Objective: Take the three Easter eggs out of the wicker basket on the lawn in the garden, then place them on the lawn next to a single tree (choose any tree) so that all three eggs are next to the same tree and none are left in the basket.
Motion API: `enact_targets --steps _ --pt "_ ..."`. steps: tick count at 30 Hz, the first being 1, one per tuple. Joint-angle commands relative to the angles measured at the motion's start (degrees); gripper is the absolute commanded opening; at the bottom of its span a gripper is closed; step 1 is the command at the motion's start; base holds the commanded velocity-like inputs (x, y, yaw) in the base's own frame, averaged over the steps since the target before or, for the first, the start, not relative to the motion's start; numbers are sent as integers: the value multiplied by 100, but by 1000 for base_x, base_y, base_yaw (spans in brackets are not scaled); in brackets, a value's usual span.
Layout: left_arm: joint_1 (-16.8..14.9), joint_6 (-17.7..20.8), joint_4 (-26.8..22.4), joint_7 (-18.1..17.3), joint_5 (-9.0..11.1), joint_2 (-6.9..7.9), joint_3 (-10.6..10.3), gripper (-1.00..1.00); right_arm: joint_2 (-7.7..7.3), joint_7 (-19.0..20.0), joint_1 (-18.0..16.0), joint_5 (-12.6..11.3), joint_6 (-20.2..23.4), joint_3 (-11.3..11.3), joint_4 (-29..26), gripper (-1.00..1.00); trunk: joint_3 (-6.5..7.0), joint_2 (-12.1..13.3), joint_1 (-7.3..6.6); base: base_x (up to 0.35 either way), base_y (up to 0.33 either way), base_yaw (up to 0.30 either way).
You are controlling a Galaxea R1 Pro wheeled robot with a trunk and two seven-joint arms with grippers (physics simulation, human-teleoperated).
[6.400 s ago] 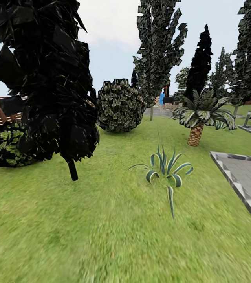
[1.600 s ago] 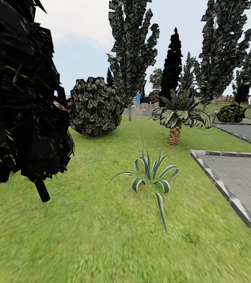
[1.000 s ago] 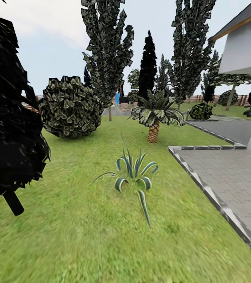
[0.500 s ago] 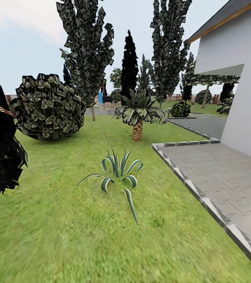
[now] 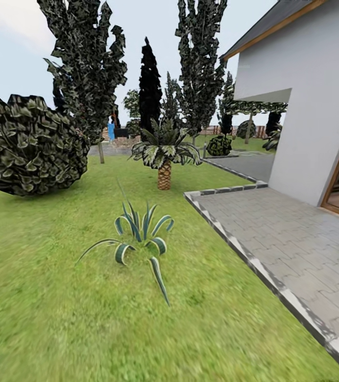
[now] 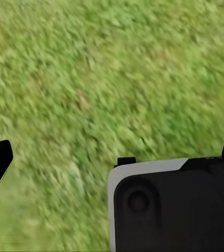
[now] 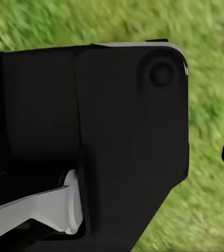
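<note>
Garden: lawn (image 5: 84,329) fills the near ground and runs far back to a slatted fence.
House: white house (image 5: 307,101) far right, a wood-framed doorway at its right edge.
Paving: grey paving stones (image 5: 291,239) on the right, kerbed against the grass.
Trees: tall leafy trees (image 5: 87,69) at the far left and centre; a dark cone-shaped tree (image 5: 149,85) between them.
Bush: round bush (image 5: 28,146) on the left.
Palm: short palm (image 5: 164,154) mid-distance, centre.
Spiky plant: striped agave-like plant (image 5: 140,233) nearest, centre.
Progress: judging from this, nothing moved yet; basket and eggs are not in sight, so finding them comes first.
Grippers: wrist views show grass and dark housings; I cannot tell how far either is open.
</note>
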Motion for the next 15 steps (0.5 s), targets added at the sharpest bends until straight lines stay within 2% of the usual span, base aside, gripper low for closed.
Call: enact_targets --steps 1,6,15 --pt "-1 -18 4 4 -2 2 -26 100 2 7 2 -4 -17 -39 -1 100 -4 -2 4 266 0 -279" --pt "-1 -18 4 4 -13 2 -27 100 2 7 3 -5 -19 -39 -1 100 -16 -2 4 159 0 -279" --pt "-1 -18 4 4 -19 2 -28 100 2 12 2 -6 -19 -39 -1 100 -39 -2 4 25 0 -279"
